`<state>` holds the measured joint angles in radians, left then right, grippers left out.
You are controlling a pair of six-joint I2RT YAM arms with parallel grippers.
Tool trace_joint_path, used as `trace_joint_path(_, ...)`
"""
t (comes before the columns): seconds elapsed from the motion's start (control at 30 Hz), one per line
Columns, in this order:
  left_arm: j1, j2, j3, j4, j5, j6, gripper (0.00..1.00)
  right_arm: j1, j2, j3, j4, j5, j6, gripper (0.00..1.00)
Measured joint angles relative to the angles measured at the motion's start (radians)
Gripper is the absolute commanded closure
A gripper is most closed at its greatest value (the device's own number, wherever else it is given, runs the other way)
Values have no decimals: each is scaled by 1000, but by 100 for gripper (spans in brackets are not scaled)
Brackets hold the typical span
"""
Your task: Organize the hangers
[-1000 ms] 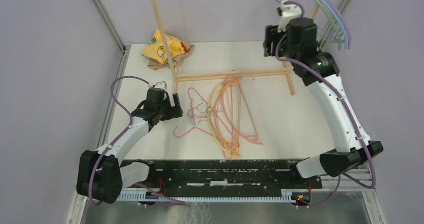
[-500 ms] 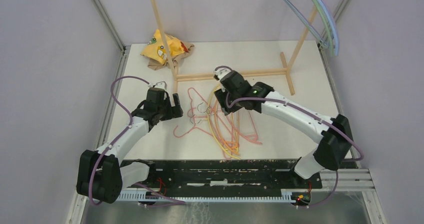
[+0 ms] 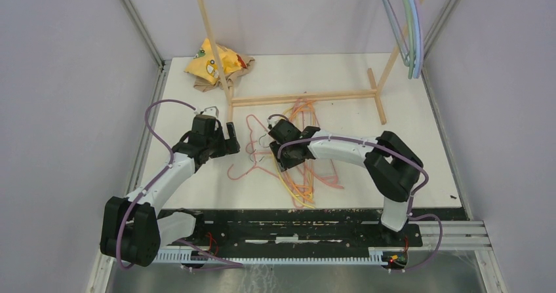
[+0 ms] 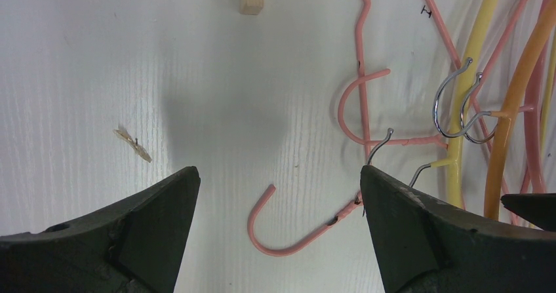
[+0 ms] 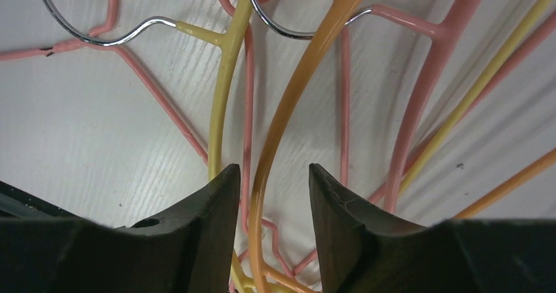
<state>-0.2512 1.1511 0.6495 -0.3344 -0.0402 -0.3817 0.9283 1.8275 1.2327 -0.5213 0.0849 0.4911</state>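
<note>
While I keep both arms low over the white table (image 3: 406,142), I log the following.

1. Pile of hangers (image 3: 305,188): pink, orange and yellow, tangled flat on the table near its middle, just this side of the wooden rack frame (image 3: 301,98).
2. Hanging hangers (image 3: 412,37): light blue, pale green and lavender, up at the far right corner; their support is cut off by the frame edge.
3. Right gripper (image 5: 272,175): down over the pile, jaws parted only a little. The orange hanger (image 5: 292,103) runs up through the gap with a thin pink strand beside it. I see daylight on either side, so nothing is clamped. The yellow hanger (image 5: 226,83) passes just outside one finger.
4. Left gripper (image 4: 277,178): beside the pile's left edge, jaws spread wide and holding nothing. The curled hook of a pink hanger (image 4: 308,242) lies on the table between them. Steel hooks of the other hangers sit beyond one finger.
5. Yellow bag (image 3: 213,60): crumpled at the far left, well apart from both grippers.
</note>
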Motion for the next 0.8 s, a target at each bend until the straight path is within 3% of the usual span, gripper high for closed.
trace_joint_path(0.37, 0, 0, 0, 0, -1, 0, 1, 0, 49, -1, 28, -38, 50, 99)
trace_joint_path(0.6, 0, -29, 0, -2, -3, 0, 1, 0, -96, 61, -127, -27, 32, 99)
trace_joint_path(0.8, 0, -63, 0, -1, -3, 0, 1, -3, -182, 304, -237, -40, 17, 99)
